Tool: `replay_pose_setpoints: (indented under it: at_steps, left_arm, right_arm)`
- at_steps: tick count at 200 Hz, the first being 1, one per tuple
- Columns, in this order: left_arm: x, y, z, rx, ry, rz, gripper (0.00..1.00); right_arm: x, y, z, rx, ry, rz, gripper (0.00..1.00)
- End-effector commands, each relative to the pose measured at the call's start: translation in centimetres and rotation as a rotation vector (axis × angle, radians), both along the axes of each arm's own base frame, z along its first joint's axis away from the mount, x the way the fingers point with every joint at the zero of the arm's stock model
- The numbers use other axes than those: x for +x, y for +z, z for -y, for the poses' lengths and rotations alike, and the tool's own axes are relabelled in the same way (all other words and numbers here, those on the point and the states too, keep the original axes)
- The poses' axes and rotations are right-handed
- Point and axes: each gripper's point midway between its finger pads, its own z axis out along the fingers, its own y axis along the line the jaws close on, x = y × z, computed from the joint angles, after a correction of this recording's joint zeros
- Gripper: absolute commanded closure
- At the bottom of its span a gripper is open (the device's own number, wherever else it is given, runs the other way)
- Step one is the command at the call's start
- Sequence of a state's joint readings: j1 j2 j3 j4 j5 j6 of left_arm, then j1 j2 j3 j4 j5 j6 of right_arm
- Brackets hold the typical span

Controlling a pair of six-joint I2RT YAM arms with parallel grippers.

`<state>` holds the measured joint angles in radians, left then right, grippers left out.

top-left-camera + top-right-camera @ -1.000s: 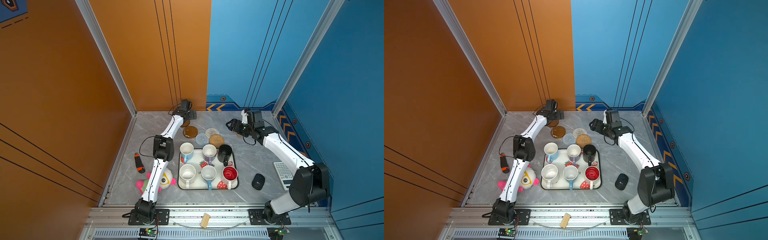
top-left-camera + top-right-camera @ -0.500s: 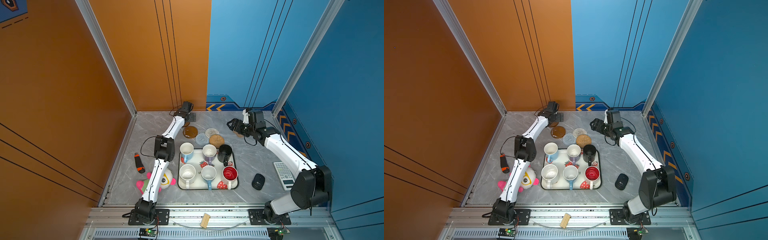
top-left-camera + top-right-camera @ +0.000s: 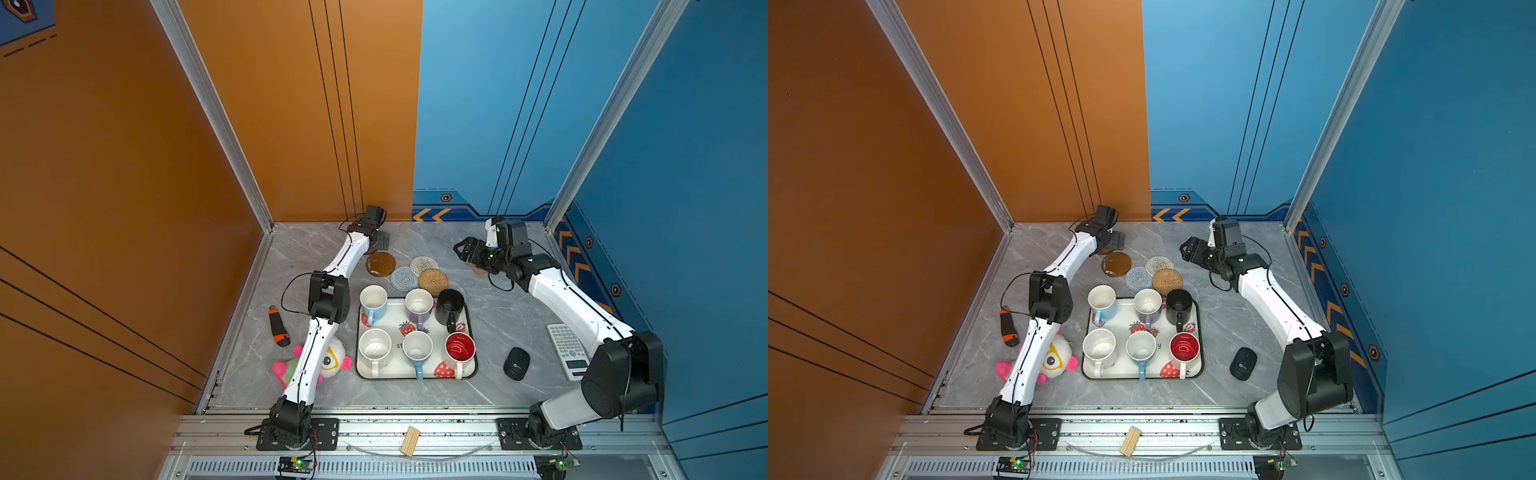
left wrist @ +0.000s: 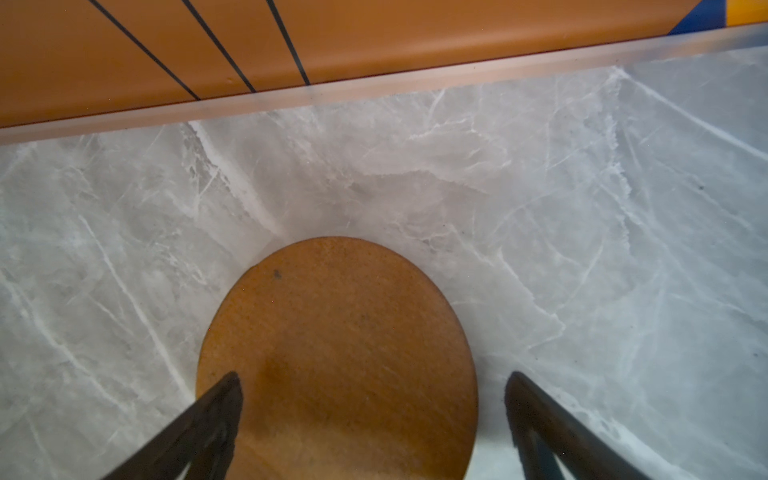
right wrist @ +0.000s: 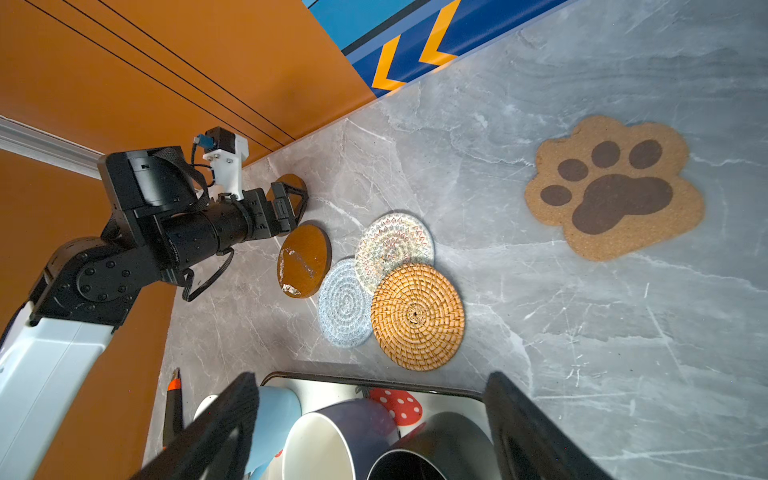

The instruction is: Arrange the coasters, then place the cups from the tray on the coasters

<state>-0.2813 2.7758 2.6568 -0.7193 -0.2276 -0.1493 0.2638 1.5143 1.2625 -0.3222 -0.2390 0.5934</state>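
Poising left gripper (image 4: pixel 374 378), jaws open, over brown disc (image 4: pixel 336 332); holding right gripper (image 5: pixel 372 378) open, empty; leaving woven rounds (image 5: pixel 417 316) overlapping, all six cups (image 3: pixel 417 345) on tray (image 3: pixel 395 374).

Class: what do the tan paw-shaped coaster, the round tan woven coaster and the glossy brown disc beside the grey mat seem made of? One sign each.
Tan paw-shaped coaster: likely cork, matte; speckled grain.
Round tan woven coaster: rattan or similar; coiled strands.
Glossy brown disc: unclear, maybe lacquered wood or resin; bright reflections.
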Motion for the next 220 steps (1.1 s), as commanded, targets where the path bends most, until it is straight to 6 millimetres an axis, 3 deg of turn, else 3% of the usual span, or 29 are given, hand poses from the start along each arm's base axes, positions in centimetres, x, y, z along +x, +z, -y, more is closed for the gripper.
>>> replay_pose_setpoints:
  at_steps: [1, 76, 138, 220]
  left_arm:
    - [-0.5, -0.8, -1.4, 0.018, 0.014, -0.043, 0.0]
    - [-1.4, -1.7, -2.5, 0.02, -0.004, -0.102, 0.02]
    - [-4.2, -4.3, -4.7, -0.045, 0.051, -0.255, 0.08]
    - [-7.8, -3.4, -6.5, -0.019, 0.093, -0.371, 0.09]
  right_arm:
    - [-0.9, -0.1, -0.2, 0.006, 0.002, -0.019, 0.16]
    - [-0.4, -0.1, -1.1, 0.011, 0.02, -0.027, 0.16]
    - [0.2, -0.2, -2.5, 0.019, 0.047, -0.031, 0.16]
    - [0.3, -0.4, -3.7, 0.033, 0.072, -0.033, 0.16]
